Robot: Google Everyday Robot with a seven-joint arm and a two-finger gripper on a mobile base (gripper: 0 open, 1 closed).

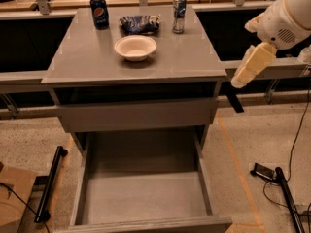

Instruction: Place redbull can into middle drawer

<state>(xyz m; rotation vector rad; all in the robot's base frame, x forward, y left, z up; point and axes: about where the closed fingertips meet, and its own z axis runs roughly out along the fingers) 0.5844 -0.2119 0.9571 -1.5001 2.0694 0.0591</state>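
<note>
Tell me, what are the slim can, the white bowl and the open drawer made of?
The redbull can looks like thin metal, glossy silver and blue with bright glints. The white bowl seems matte, perhaps paper or foam. The middle drawer looks like grey painted wood or laminate, dull and even. The gripper, in the air right of the table, looks like cream plastic.
</note>
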